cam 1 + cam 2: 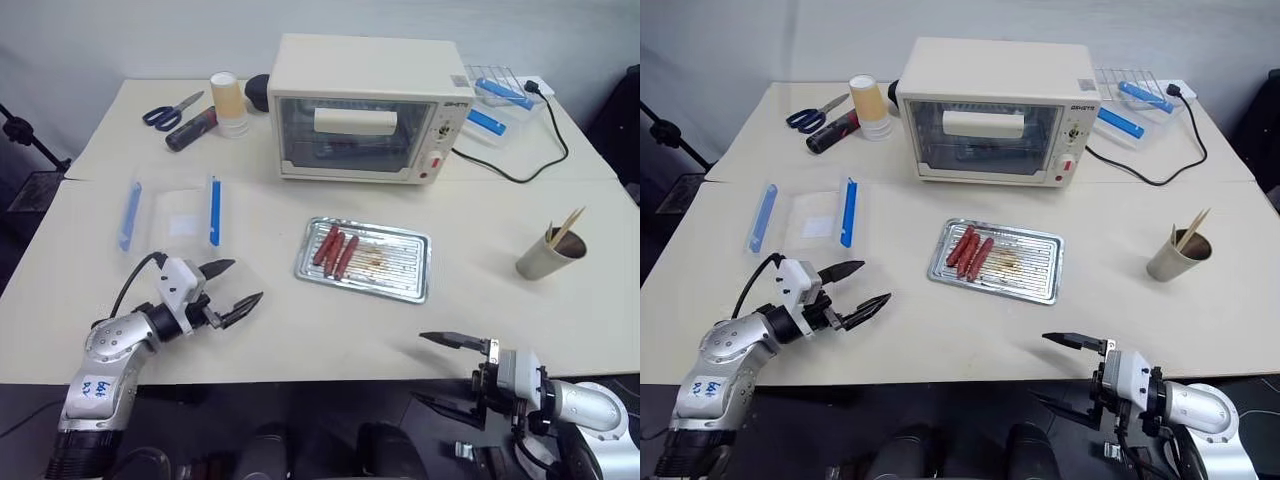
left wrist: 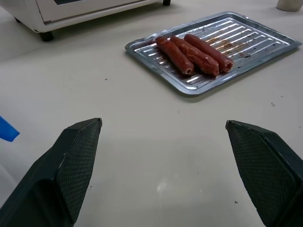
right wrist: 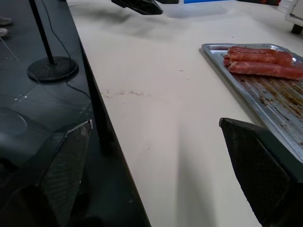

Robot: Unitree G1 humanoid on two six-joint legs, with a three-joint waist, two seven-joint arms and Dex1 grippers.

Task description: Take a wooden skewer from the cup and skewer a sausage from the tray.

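Skewers [image 1: 566,226]: loose in cup [image 1: 548,258], right desk edge; a clumsy pinch tips it.
Hands: left hand [image 1: 231,288] and right hand [image 1: 447,372] spread, empty.
Sausages [image 1: 334,251]: may roll in tray [image 1: 400,266].

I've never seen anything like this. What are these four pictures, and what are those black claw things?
The claws are a two-armed robot's grippers. The two wide pictures come from its head, the close-ups from cameras on its wrists. The left gripper and right gripper both stand open, holding nothing. On the table a metal tray holds three sausages; a cup on the right holds wooden skewers. Behind stand a toaster oven, scissors and plastic boxes.
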